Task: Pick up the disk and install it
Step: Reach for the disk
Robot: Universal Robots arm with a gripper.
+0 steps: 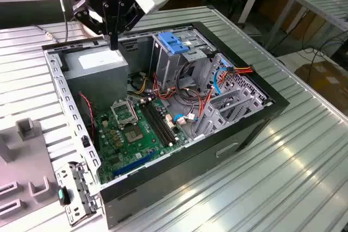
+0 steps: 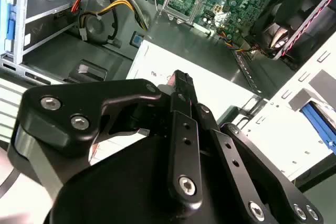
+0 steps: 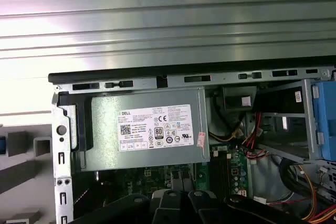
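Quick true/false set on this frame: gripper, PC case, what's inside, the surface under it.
1. The gripper hangs above the grey power supply. True.
2. The gripper is carrying something. False: its jaws are together with nothing between them.
3. The PC case is closed up. False: it lies open and the green motherboard is exposed.
4. A blue plastic piece sits on top of the metal drive cage. True.
5. The case rests on a wooden table. False: it rests on a ribbed metal surface.
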